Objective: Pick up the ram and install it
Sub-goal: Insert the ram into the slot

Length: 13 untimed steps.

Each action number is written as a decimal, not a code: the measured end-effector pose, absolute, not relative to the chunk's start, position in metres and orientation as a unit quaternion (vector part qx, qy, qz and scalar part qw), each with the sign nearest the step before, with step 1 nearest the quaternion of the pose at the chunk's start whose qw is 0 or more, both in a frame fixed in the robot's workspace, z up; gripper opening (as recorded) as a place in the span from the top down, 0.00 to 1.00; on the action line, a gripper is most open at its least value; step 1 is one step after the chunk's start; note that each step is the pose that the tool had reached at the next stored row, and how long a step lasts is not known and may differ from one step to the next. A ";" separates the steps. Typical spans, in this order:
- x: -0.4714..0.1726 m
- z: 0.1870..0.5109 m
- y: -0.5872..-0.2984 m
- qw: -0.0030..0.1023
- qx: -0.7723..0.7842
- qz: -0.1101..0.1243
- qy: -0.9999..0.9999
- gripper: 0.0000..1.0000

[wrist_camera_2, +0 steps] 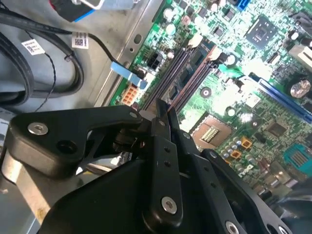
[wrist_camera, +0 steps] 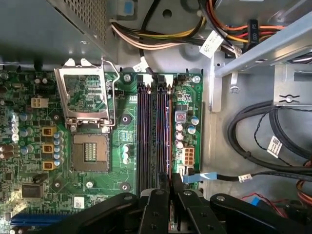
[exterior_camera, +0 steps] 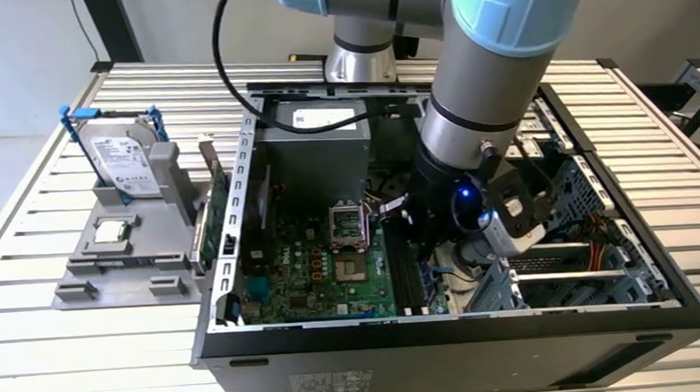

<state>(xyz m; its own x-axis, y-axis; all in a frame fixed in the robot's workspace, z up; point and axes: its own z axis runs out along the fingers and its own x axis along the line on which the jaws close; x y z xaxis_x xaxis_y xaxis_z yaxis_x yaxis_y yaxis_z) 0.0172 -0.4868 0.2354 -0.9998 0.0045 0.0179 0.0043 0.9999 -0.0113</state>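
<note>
My gripper (wrist_camera: 170, 183) is low inside the open computer case (exterior_camera: 453, 330), over the motherboard's memory slots (wrist_camera: 146, 136). Its black fingers (wrist_camera: 157, 204) stand close together, shut on a thin edge that I take for the ram (wrist_camera: 169, 136). The ram shows edge-on as a narrow reddish line along the slot nearest the small capacitors. In the second wrist view the gripper (wrist_camera_2: 163, 109) sits at the near end of the dark slots (wrist_camera_2: 187, 68). In the exterior view the arm's wrist hides most of the gripper (exterior_camera: 411, 215), and the slots (exterior_camera: 404, 274) run just below it.
The open processor socket (wrist_camera: 90, 151) lies beside the slots. Thick black cables (wrist_camera: 263, 131) and a metal drive cage (exterior_camera: 569, 265) crowd the other side. On the grey fixture outside the case stand a hard drive (exterior_camera: 126, 158), a small silver chip (exterior_camera: 112, 231) and a green board (exterior_camera: 219, 212).
</note>
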 end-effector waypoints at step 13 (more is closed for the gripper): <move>0.017 0.229 -0.484 0.007 -0.002 -0.009 -1.000 1.00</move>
<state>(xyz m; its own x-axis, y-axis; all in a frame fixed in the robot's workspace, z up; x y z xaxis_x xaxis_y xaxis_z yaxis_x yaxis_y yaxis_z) 0.0173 -0.4843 0.2286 -0.9999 0.0039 0.0132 0.0041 0.9998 0.0175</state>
